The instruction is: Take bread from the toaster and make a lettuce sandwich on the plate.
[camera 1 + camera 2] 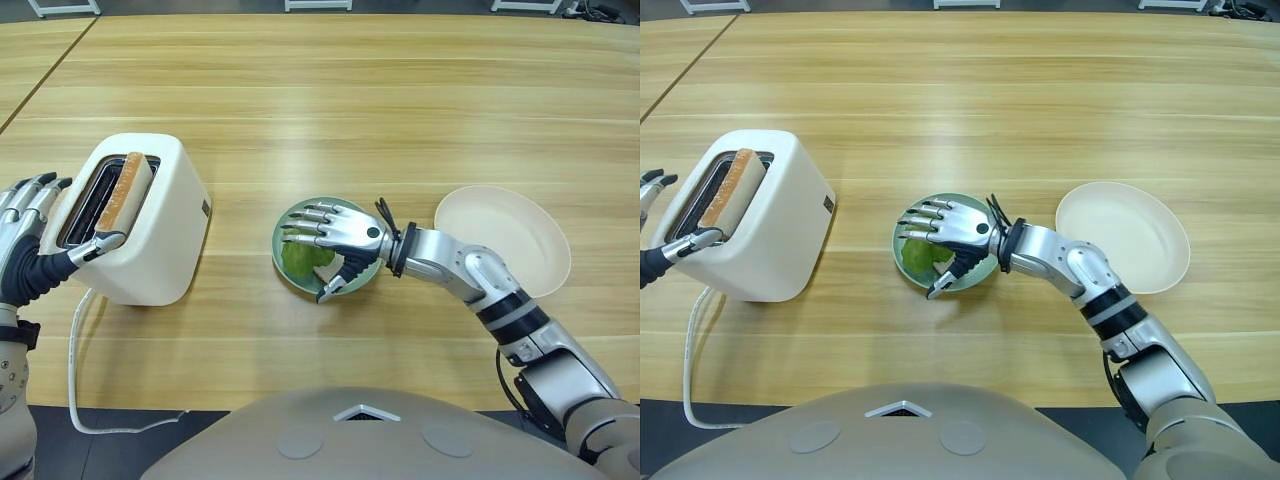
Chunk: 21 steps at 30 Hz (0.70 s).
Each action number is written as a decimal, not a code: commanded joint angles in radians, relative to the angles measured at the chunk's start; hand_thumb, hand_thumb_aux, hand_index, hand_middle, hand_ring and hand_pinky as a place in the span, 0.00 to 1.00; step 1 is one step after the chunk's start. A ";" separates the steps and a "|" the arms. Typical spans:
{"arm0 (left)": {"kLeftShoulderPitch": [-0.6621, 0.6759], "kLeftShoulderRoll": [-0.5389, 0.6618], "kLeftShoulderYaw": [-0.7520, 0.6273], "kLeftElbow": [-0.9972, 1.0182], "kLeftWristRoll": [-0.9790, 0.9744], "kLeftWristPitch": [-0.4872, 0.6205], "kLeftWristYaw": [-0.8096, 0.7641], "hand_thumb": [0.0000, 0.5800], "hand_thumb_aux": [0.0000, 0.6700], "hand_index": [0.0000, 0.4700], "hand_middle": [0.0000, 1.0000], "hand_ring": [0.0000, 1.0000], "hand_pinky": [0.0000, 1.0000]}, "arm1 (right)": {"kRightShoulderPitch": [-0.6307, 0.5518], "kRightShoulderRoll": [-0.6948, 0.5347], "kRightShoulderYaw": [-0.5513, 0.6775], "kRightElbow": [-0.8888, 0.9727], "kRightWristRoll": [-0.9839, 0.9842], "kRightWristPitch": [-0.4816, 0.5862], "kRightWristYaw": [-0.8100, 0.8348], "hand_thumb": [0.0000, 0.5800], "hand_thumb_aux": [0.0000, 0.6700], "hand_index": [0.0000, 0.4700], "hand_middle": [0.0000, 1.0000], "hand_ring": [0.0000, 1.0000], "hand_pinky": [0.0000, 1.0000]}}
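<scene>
A cream-white boxy toaster (760, 235) stands at the left of the light wooden table (970, 110). A browned bread slice (732, 188) stands upright in its slot, and a white cable (688, 345) trails toward the near edge. The left hand (658, 260), at the left edge, holds its thumb above the toaster's top. The right hand (952, 230) hovers, fingers spread, over a green lettuce leaf (918, 258) in a small round green dish (898, 238). A round cream plate (1140, 250) lies near, to the right.

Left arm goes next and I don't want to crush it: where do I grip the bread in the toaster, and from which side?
I'd pinch the bread by its raised top edge, across its two broad faces, coming down from above. It stands on edge in the toaster slot, so only that upper strip is exposed and the walls block the sides. The left hand sits beside the toaster.
</scene>
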 commanded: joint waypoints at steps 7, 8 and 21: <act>-0.015 -0.016 -0.051 -0.004 0.032 0.007 -0.005 0.00 0.00 0.00 0.00 0.00 0.00 | -0.090 -0.017 0.088 0.197 -0.134 0.011 -0.116 0.00 0.00 0.00 0.00 0.00 0.00; -0.016 -0.018 -0.055 -0.005 0.034 0.008 -0.005 0.00 0.00 0.00 0.00 0.00 0.00 | -0.085 -0.029 0.080 0.187 -0.123 0.008 -0.117 0.00 0.00 0.00 0.00 0.00 0.00; -0.008 -0.035 -0.081 -0.025 0.044 0.019 -0.012 0.00 0.00 0.00 0.00 0.00 0.00 | 0.062 -0.144 -0.045 -0.050 0.100 -0.006 -0.029 0.00 0.00 0.00 0.00 0.00 0.00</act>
